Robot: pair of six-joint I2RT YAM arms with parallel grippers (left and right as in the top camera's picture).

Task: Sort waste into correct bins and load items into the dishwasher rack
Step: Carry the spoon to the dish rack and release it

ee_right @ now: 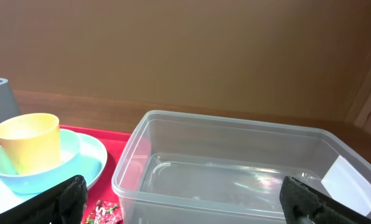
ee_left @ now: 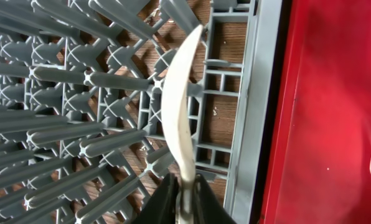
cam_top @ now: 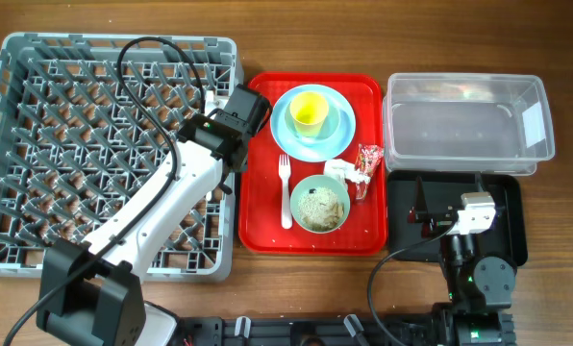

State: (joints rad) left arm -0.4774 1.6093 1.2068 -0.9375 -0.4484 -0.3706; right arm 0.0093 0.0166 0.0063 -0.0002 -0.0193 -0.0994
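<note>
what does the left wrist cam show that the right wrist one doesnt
Only the left wrist view: the left gripper shut on the white spoon, held edge-on over the pegs of the grey rack.
Only the right wrist view: the clear tub, the yellow cup standing in the pale blue bowl on the plate, the red wrapper, and the right gripper, fingers open.
Both: the red tray. A grey corner at the right wrist view's left edge may be the rack.

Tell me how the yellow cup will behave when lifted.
The cup looks like thin plastic, so it is probably light and fairly stiff. Its smooth tapered wall may slip when pinched. Nested in the bowl, it seems unlikely to tip until lifted.
</note>
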